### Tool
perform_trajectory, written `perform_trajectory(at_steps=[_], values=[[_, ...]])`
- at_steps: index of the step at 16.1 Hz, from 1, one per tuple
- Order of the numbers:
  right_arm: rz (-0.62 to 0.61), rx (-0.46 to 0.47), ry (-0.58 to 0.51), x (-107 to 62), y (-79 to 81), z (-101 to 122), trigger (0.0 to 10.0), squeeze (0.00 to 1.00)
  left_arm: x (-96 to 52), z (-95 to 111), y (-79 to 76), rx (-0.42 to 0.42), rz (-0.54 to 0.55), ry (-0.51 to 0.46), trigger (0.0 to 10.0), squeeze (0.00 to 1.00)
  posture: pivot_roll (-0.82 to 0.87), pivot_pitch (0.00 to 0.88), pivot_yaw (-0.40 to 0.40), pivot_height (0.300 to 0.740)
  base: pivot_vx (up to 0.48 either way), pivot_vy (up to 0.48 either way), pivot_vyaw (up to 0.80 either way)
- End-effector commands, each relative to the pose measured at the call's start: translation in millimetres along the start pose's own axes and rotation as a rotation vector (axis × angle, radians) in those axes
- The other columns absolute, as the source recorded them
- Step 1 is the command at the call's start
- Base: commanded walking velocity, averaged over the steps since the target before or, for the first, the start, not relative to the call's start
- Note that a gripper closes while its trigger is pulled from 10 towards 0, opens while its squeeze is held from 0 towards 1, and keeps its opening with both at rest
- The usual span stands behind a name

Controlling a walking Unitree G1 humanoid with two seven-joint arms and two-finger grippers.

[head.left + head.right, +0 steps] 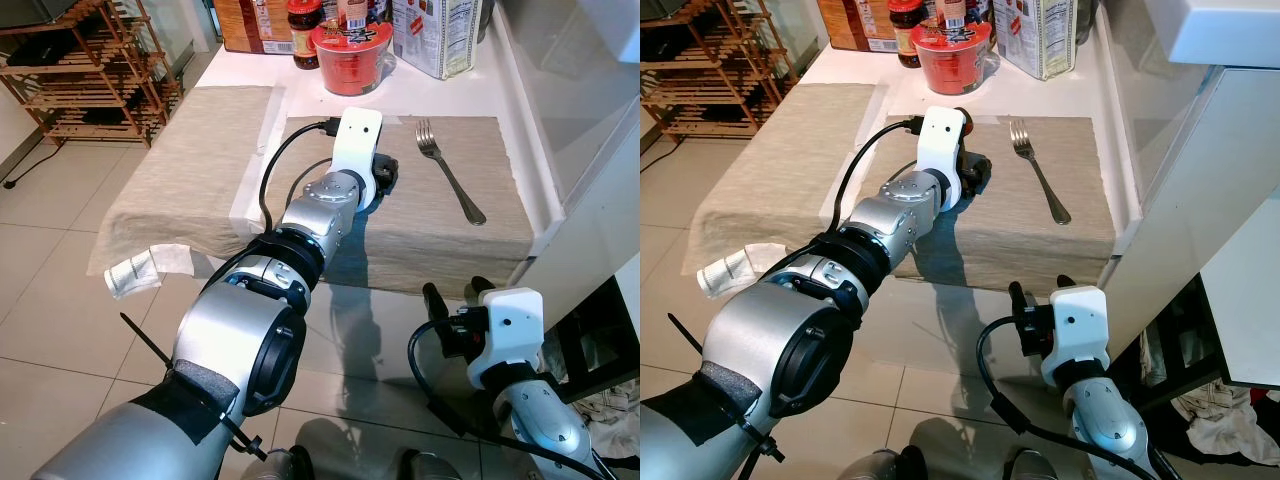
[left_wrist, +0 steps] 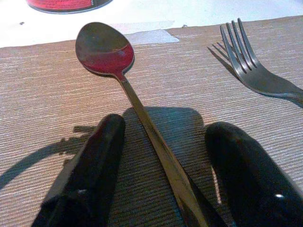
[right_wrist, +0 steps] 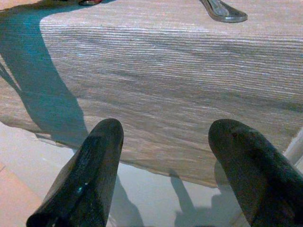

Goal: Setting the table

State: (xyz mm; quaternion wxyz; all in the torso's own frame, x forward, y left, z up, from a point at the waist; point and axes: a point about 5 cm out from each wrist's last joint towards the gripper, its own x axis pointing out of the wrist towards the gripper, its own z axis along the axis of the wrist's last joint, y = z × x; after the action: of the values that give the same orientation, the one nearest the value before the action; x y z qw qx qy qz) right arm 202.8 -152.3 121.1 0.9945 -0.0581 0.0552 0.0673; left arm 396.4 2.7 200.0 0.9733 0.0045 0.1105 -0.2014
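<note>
left gripper [image 2: 163,156] fingers apart astride spoon [image 2: 124,80] on placemat [image 1: 420,225] | fork [image 1: 448,170] beside | right gripper [image 3: 165,156] fingers apart, idle

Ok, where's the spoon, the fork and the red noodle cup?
spoon [image 2: 105,47], left wrist view, on its bowl.
fork [image 1: 449,172], left eye view, on its handle.
red noodle cup [image 1: 351,55], left eye view, on its side wall.

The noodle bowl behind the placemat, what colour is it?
The noodle bowl is red, with a printed lid. It shows best in the left eye view.
</note>
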Motion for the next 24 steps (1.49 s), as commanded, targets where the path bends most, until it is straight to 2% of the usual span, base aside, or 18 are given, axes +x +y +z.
perform_trajectory(at_steps=[1, 5, 8, 15, 18, 21, 23, 24], values=[[0.008, 0.002, 0.008, 1.0, 0.7, -1, 10.0, 0.0, 0.2, -8, -3.8, -0.012, -0.014, 0.035, 0.0, 0.0, -0.2, 0.125, 0.133, 0.74, 0.0, 0.0, 0.0], [0.014, -0.003, 0.008, 2.3, 0.2, -1, 10.0, 0.0, 0.1, -11, -2.7, -0.024, -0.008, 0.058, 0.0, 0.0, -0.2, 0.113, 0.131, 0.74, 0.0, 0.0, 0.0], [0.02, -0.003, 0.008, 3.2, 1.9, -1, 10.0, 0.0, -0.2, -14, -0.9, 0.0, 0.004, 0.072, 0.0, 0.0, -0.2, 0.11, 0.13, 0.74, 0.0, 0.0, 0.0], [0.03, -0.003, 0.009, 4.8, 3.8, -2, 10.0, 0.0, -0.6, -12, 5.8, 0.014, 0.029, 0.05, 0.0, 0.0, -0.19, 0.11, 0.126, 0.74, 0.0, 0.0, 0.0], [0.031, -0.002, 0.009, 5.2, 4.3, -2, 10.0, 0.0, -0.8, 3, 7.8, -0.005, 0.032, -0.032, 0.0, 0.0, -0.18, 0.116, 0.125, 0.74, 0.0, 0.0, 0.0], [0.029, -0.004, 0.01, 5.6, 2.7, -2, 10.0, 0.0, -2.6, 18, 12.0, 0.039, 0.04, -0.126, 0.0, 0.0, -0.18, 0.118, 0.121, 0.74, 0.0, 0.0, 0.0], [0.02, -0.007, 0.004, 6.7, 1.1, -2, 10.0, 0.0, -4.9, 24, 11.1, 0.049, -0.001, -0.198, 0.0, 0.0, -0.17, 0.119, 0.116, 0.74, 0.0, 0.0, 0.0], [0.002, -0.011, -0.006, 7.9, -1.3, -1, 10.0, 0.0, -8.2, 27, 11.5, 0.085, -0.038, -0.256, 0.0, 0.0, -0.17, 0.119, 0.115, 0.74, 0.0, 0.0, 0.0]])
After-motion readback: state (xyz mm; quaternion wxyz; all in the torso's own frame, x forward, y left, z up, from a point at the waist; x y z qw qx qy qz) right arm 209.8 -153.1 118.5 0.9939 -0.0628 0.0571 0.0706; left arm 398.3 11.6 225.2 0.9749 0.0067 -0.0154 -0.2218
